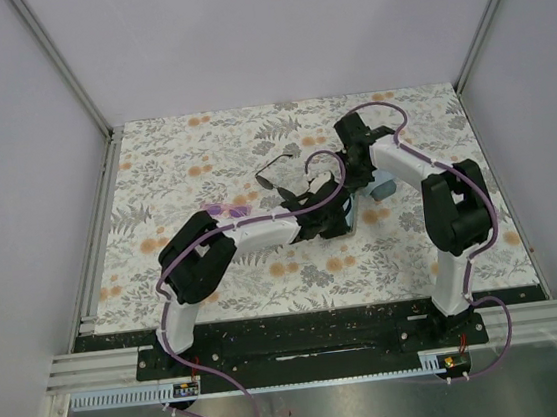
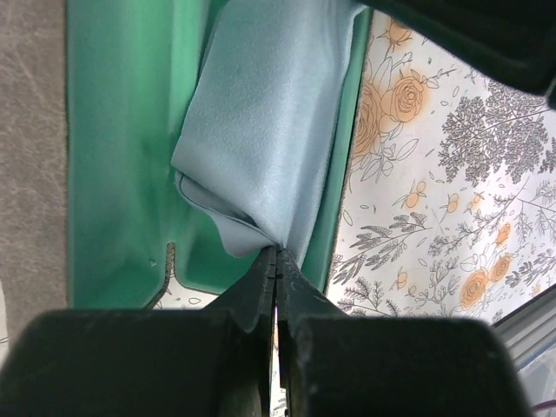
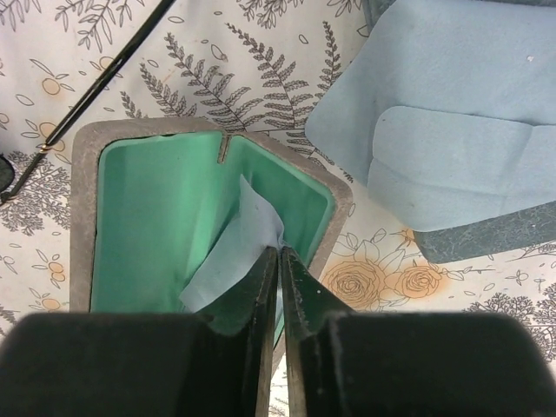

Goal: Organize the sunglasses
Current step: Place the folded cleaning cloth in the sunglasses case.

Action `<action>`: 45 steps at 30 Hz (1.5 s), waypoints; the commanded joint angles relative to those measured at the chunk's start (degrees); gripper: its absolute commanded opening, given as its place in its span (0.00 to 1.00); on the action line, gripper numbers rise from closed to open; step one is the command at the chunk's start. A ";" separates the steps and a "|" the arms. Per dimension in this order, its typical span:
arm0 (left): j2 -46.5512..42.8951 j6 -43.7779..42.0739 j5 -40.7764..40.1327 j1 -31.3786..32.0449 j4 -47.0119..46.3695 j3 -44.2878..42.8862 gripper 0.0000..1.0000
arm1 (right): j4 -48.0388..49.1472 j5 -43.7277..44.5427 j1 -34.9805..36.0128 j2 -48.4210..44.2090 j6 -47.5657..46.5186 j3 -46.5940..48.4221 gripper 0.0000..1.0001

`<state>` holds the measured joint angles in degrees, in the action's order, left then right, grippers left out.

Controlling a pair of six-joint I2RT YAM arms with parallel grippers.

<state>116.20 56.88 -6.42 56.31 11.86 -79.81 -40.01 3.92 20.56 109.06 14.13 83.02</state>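
The black wire-framed sunglasses (image 1: 279, 168) lie open on the floral table, left of both grippers; one thin temple (image 3: 104, 74) shows in the right wrist view. The purple-lensed sunglasses (image 1: 227, 211) lie beside my left forearm. An open beige case with a teal lining (image 3: 148, 217) sits under both grippers and also shows in the left wrist view (image 2: 122, 174). My left gripper (image 2: 276, 252) is shut on a light-blue cloth (image 2: 269, 113) over the case. My right gripper (image 3: 280, 252) is shut on a light-blue cloth (image 3: 234, 252) inside the case.
A second light-blue folded cloth (image 3: 452, 148) lies on a dark teal case (image 3: 486, 239) just right of the open case; they show in the top view (image 1: 382, 189) beside the right arm. White walls and rails bound the floral mat (image 1: 182, 159).
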 commanded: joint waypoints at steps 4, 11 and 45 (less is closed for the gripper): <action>2.18 0.25 0.79 1.08 -1.93 -2.72 0.00 | -0.16 3.19 -0.60 1.51 -0.60 1.44 0.13; 3.33 -0.02 -0.61 1.34 -0.35 -3.33 0.00 | 1.77 3.20 -1.31 1.86 0.02 -1.19 0.13; 3.77 -4.06 -4.13 3.36 8.00 -6.41 0.00 | 4.59 2.50 -4.38 -2.79 1.86 -5.15 0.27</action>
<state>119.87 53.56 -9.52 59.09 17.91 -84.40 -35.35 5.50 16.49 110.15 15.46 75.96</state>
